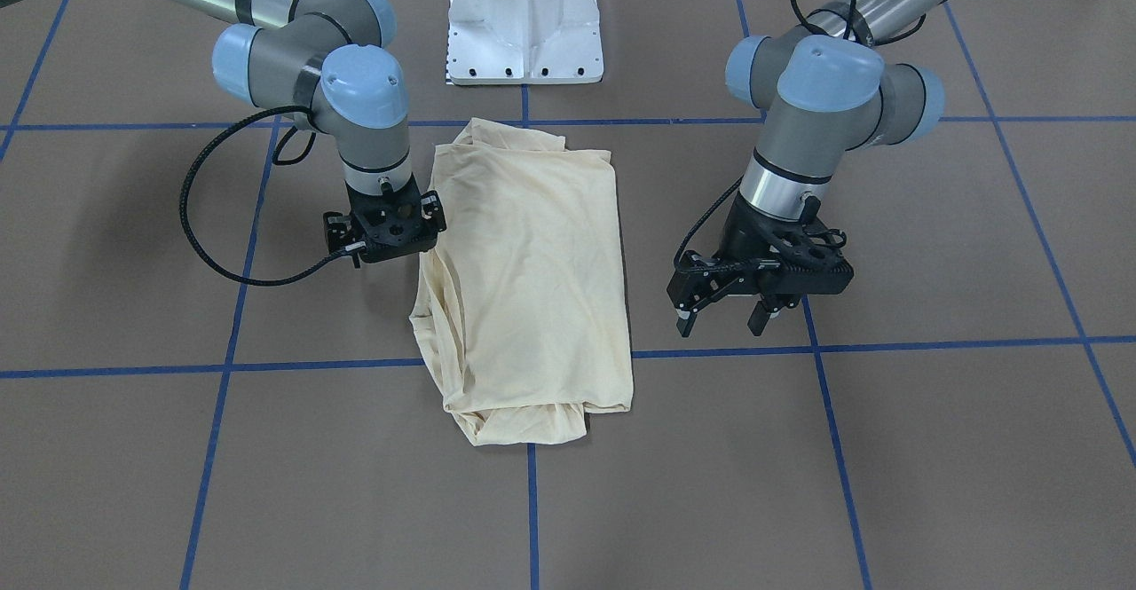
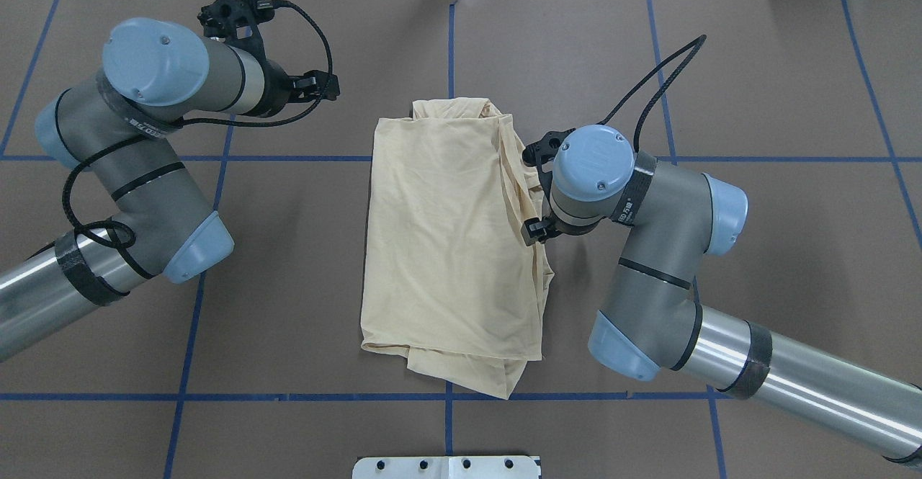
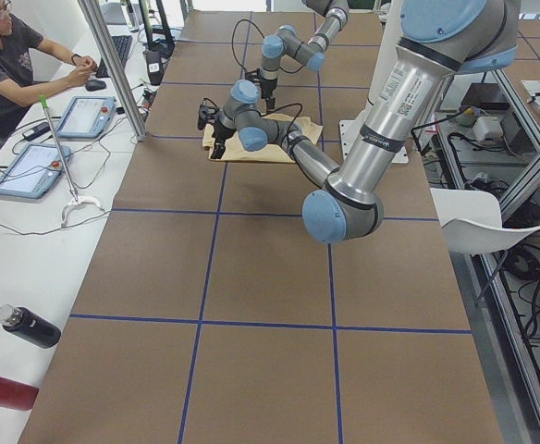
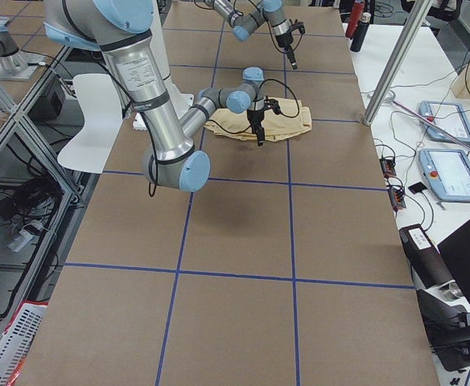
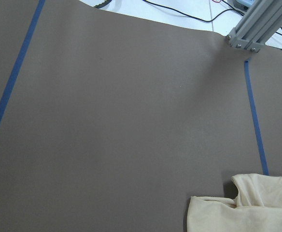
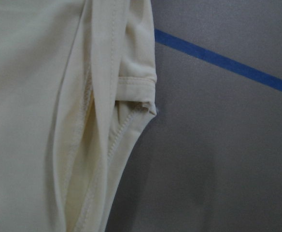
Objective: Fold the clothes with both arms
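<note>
I judge the folding half done: the shirt [image 2: 446, 248] lies as a long strip in the middle of the tabletop [image 2: 288, 320], my right jaws stand at its right edge, spread, and farther out my left jaws hang spread and empty, so next both must pinch one end.

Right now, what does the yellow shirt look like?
The shirt is pale cream-yellow, soft thin cloth, folded into a long rectangle, plain side up, no print showing. Stitched hems and bunched layers poke out along one long edge and both ends. It lies flat on the brown table. The right gripper hangs at that long edge; I cannot tell if it touches.
</note>
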Tool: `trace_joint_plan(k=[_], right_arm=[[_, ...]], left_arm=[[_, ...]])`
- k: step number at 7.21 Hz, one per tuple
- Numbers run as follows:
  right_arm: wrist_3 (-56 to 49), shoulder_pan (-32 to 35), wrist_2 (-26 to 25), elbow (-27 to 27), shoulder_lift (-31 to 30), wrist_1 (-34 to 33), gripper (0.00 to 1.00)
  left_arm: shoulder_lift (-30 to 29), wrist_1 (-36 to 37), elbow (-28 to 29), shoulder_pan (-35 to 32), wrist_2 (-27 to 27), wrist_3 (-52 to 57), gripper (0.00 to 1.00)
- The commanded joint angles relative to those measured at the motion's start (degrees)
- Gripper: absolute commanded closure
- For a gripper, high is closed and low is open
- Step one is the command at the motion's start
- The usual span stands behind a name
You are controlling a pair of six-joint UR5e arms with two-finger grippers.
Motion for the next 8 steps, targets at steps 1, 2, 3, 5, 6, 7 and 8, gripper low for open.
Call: trace_joint_plan(k=[1,2,3,5,6,7,8], right_arm=[[0.00,0.46,-0.27,-0.28,0.73,0.03,0.00],[0.00,0.72,-0.53,-2.11,3.26,0.46,0.00],[0.00,0.99,-0.71,-6.48,6.77,0.73,0.00],[-0.61,3.26,-0.88,-14.40,11.10,5.53,0.00],[-1.22,4.23,-0.88,-18.44,12.68,8.35,0.00],[-1.32,4.24,-0.88,-20.30,13.13,9.77,0.00],[-1.32,4.24,-0.88,-20.93,13.39,9.78,0.00]], left_arm=[[-0.01,0.00,0.00,0.00,0.00,0.00,0.00],[-0.01,0.00,0.00,0.00,0.00,0.00,0.00],[-0.01,0.00,0.00,0.00,0.00,0.09,0.00],[-0.01,0.00,0.09,-0.09,0.00,0.18,0.00],[0.07,0.00,0.09,-0.09,0.00,0.18,0.00],[0.07,0.00,0.17,-0.09,0.00,0.18,0.00],[0.07,0.00,0.17,-0.09,0.00,0.18,0.00]])
